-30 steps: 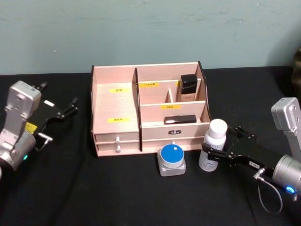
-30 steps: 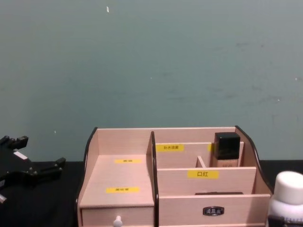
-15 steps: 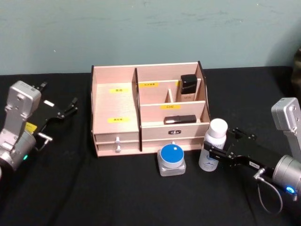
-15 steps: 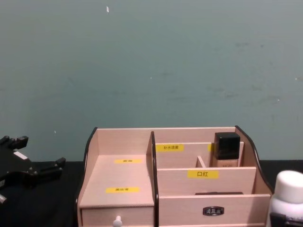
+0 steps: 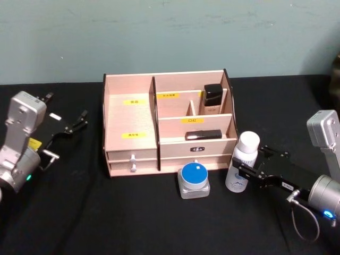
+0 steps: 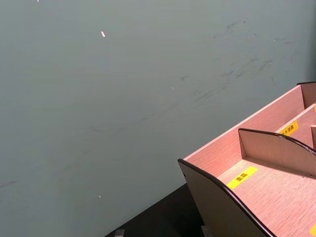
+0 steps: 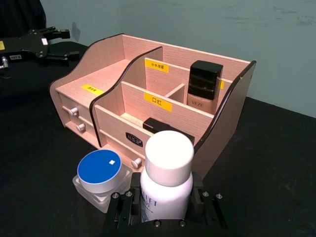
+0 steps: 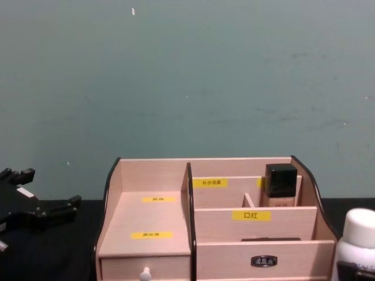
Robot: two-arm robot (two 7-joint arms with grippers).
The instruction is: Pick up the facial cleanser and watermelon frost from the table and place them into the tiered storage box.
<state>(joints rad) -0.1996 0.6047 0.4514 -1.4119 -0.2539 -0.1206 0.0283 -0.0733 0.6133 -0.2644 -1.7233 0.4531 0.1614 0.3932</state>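
Observation:
The facial cleanser point(image 5: 244, 163), a slim white bottle with a rounded cap, stands upright just off the front right corner of the tiered storage box point(image 5: 130, 122). My right gripper point(image 5: 240, 172) is shut on its body, and in the right wrist view the fingers point(image 7: 127, 203) press both sides of the facial cleanser point(image 7: 167, 174). The watermelon frost point(image 5: 194, 179), a squat jar with a blue lid, sits on the table in front of the box's right half, left of the bottle. My left gripper point(image 5: 74, 123) is open and parked left of the box.
A beige bottle with a black cap point(image 5: 212, 99) stands in the box's rear right compartment. A flat black item point(image 5: 203, 135) lies in the lower front tier. The left tiers of the box point(image 8: 149, 216) are bare wood. Black cloth covers the table.
My right gripper has closed on the facial cleanser. The jar and the left arm have not moved.

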